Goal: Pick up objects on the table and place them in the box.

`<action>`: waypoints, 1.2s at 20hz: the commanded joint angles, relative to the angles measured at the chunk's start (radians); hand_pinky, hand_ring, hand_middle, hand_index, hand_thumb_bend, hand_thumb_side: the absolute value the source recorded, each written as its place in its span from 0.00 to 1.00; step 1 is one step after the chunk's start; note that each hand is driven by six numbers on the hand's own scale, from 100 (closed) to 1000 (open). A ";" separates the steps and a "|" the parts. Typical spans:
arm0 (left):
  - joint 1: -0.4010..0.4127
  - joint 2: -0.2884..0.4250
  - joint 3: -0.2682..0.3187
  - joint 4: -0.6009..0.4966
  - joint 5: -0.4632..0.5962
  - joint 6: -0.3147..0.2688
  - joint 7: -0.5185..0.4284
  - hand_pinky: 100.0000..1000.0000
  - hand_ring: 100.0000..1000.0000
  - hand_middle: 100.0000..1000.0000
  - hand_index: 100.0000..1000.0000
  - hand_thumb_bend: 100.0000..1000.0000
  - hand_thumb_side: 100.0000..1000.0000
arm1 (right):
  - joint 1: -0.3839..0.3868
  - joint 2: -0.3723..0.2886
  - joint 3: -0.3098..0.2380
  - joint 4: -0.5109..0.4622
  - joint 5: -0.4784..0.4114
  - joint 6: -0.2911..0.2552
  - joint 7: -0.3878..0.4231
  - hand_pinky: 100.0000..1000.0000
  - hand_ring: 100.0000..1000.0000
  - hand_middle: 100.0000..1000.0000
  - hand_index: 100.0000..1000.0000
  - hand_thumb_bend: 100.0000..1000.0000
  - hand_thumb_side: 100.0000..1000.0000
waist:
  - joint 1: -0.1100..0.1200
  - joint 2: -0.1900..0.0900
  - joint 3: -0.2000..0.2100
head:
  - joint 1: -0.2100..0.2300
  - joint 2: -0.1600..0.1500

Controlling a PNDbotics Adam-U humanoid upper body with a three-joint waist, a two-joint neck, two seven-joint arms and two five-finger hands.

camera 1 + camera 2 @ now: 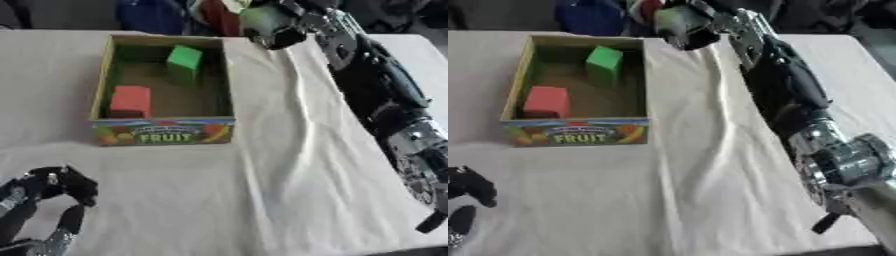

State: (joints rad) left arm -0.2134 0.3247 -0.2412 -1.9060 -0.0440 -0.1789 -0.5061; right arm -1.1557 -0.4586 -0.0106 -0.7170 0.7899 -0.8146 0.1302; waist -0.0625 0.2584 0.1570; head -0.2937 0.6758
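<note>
While the left hand (48, 187) sits low in the near left corner, part of it is cut off by the picture's edge, and its dark fingers look curled in on themselves with nothing between them. Moving right, the box (163, 131) stands on the white cloth (262, 190), left of centre, its near wall printed with fruit and the word FRUIT. Inside, a red block (130, 101) rests in the near left corner against the left wall, and a green block (184, 61) stands at the far side, tilted a little, well apart from the red one. Further right, the right arm (785, 95) stretches from the near right corner all the way to the far edge of the table. At its end the right hand (682, 22) is wrapped around a green rounded thing (674, 19), just beyond the box's far right corner. What that object is stays hard to make out, since the fingers cover much of it. Behind it, blue and red shapes (592, 15) crowd the far edge, too blurred to name.
</note>
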 commanded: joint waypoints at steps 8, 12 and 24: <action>-0.016 0.010 -0.013 -0.014 0.022 0.003 -0.015 0.54 0.53 0.55 0.71 0.00 0.31 | -0.041 0.119 0.036 -0.017 -0.012 -0.008 0.136 0.25 0.29 0.29 0.40 0.00 0.09 | 0.004 -0.027 0.031 | -0.033 -0.011; -0.019 0.008 -0.016 -0.016 0.026 0.003 -0.019 0.54 0.53 0.55 0.71 0.00 0.31 | -0.028 0.159 0.036 0.005 0.045 -0.022 0.157 0.38 0.41 0.40 0.48 0.08 0.08 | 0.005 -0.027 0.046 | -0.041 -0.011; -0.020 0.006 -0.014 -0.015 0.024 0.005 -0.017 0.54 0.54 0.55 0.71 0.00 0.31 | -0.003 0.174 0.041 0.008 0.123 -0.091 0.097 0.71 0.82 0.84 0.85 0.34 0.62 | 0.007 -0.023 0.034 | -0.037 -0.013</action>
State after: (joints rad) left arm -0.2217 0.3246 -0.2578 -1.9060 -0.0233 -0.1719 -0.5230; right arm -1.1419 -0.2605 0.0324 -0.6914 0.9131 -0.8945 0.2332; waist -0.0626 0.2528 0.1907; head -0.3296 0.6747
